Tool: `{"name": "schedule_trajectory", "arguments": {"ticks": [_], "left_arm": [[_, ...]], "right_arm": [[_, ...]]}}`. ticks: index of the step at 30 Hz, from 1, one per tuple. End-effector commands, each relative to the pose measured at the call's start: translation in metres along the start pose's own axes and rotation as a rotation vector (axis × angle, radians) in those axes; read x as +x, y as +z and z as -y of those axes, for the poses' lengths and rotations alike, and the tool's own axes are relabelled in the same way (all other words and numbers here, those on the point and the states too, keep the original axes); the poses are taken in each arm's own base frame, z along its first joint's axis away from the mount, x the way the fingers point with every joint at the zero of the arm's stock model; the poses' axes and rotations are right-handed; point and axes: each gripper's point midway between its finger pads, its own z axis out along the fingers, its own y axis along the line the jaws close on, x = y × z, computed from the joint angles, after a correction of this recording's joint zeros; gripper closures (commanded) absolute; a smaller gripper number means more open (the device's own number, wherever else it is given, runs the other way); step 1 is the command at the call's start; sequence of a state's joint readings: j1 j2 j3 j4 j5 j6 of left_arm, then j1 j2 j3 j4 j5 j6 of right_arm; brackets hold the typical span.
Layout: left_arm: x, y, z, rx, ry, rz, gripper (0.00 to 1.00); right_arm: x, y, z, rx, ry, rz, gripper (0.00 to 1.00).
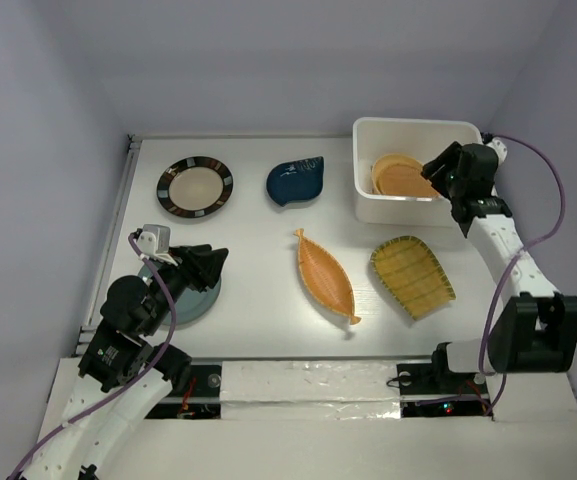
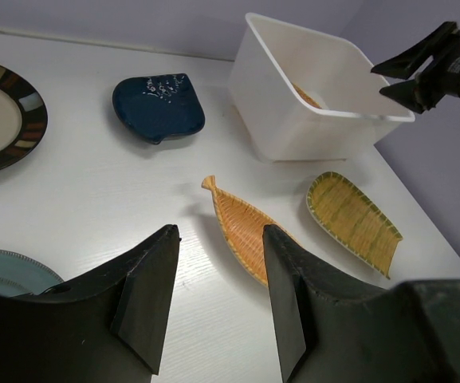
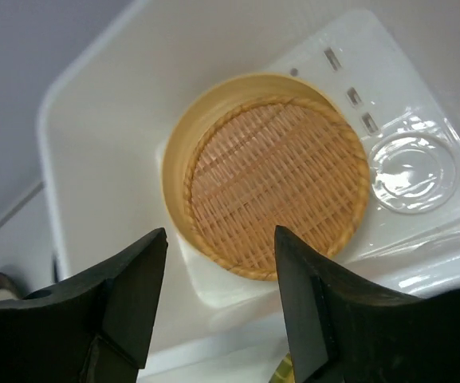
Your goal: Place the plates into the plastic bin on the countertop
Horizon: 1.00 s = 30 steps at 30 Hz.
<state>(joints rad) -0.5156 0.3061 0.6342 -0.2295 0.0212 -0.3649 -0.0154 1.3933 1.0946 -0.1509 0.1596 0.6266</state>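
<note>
The plastic bin [image 1: 368, 205] stands at the back right of the countertop [image 1: 258, 230]. In it an orange woven round plate [image 3: 273, 183] lies on a plain yellow-orange plate [image 3: 172, 155]. My right gripper [image 1: 434, 170] hovers above them, open and empty [image 3: 222, 239]. My left gripper [image 1: 217, 268] hangs open and empty [image 2: 218, 239] at the front left, over the edge of a pale teal plate [image 1: 180, 300]. A striped-rim plate [image 1: 195, 186], a navy leaf plate [image 1: 296, 180], an orange boat plate [image 1: 326, 275] and a yellow-green ribbed plate [image 1: 412, 275] lie on the countertop.
Pale lavender walls [image 1: 38, 150] close in the left, back and right sides. The bin [image 2: 317, 120] stands close to the right wall. The right arm's purple cable [image 1: 553, 190] loops along that wall. Both arm bases sit at the near edge.
</note>
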Motion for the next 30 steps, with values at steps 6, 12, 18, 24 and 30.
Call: {"name": "schedule_trajectory", "arguments": {"ticks": [6,12,18,24,30], "left_arm": [[-0.021,-0.007,0.008,0.025,0.005,0.074,0.75],[-0.027,-0.007,-0.003,-0.041,0.000,0.101,1.00],[-0.033,-0.012,-0.013,-0.096,-0.012,0.131,1.00],[-0.036,-0.015,-0.013,-0.101,-0.013,0.146,1.00],[-0.036,-0.015,-0.012,-0.095,-0.012,0.146,0.98]], "right_arm": [[0.004,-0.089,-0.111,-0.465,-0.030,0.077,1.00],[0.165,-0.166,-0.226,-0.875,-0.158,-0.247,1.00],[0.319,-0.208,-0.280,-1.071,-0.242,-0.549,1.00],[0.437,-0.220,-0.290,-1.058,-0.304,-0.787,0.83],[0.486,-0.216,-0.286,-1.031,-0.253,-0.868,0.46]]}}
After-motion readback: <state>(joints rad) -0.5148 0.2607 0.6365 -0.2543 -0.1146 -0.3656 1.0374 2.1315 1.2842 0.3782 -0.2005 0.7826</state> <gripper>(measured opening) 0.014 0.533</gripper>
